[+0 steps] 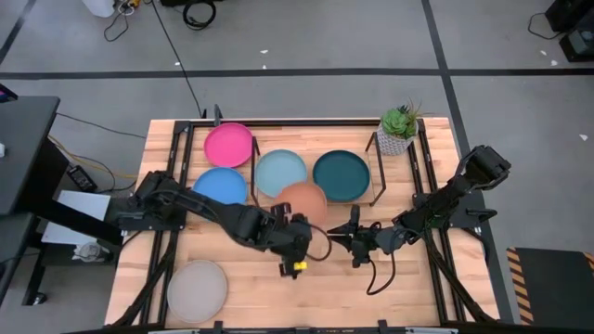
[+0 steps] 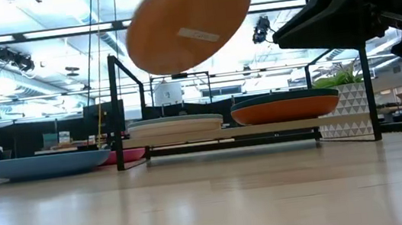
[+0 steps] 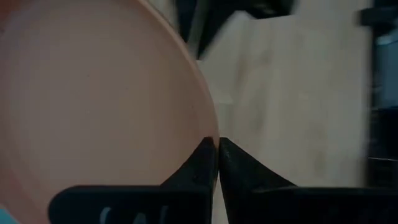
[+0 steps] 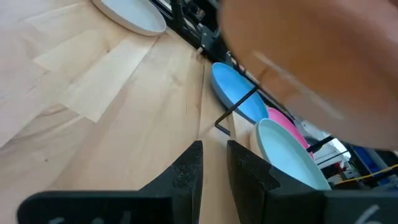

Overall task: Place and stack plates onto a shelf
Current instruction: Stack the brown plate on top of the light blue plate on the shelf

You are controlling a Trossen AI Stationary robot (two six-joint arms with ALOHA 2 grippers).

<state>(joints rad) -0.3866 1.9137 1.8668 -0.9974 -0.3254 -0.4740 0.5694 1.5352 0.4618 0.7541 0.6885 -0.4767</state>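
Note:
My left gripper (image 1: 299, 232) (image 3: 216, 146) is shut on the tan plate (image 1: 303, 202) (image 2: 189, 18), which is in the air just in front of the shelf (image 1: 376, 172). On the shelf, the pale blue plate (image 1: 280, 172) tops a cream one (image 2: 176, 131), and the dark teal plate (image 1: 342, 174) tops the orange one (image 2: 285, 111). The magenta plate (image 1: 228, 144) and blue plate (image 1: 220, 186) rest on the table left of the shelf. The grey plate (image 1: 197, 289) lies near the front left corner. My right gripper (image 1: 342, 238) (image 4: 214, 158) hovers beside the tan plate, open by a narrow gap, holding nothing. My left gripper pinches the tan plate's rim (image 3: 210, 134) between its two fingers, at the plate's near edge. One finger lies on the plate's inner face and the other on its outer side. The plate is lifted clear of the table and tilted (image 2: 189, 18).
A small potted plant (image 1: 399, 130) stands at the shelf's far right corner. The shelf's black rods (image 2: 116, 111) rise at its ends. Bare wood table (image 1: 278, 297) lies in front of the shelf. Cables trail across the floor behind the table.

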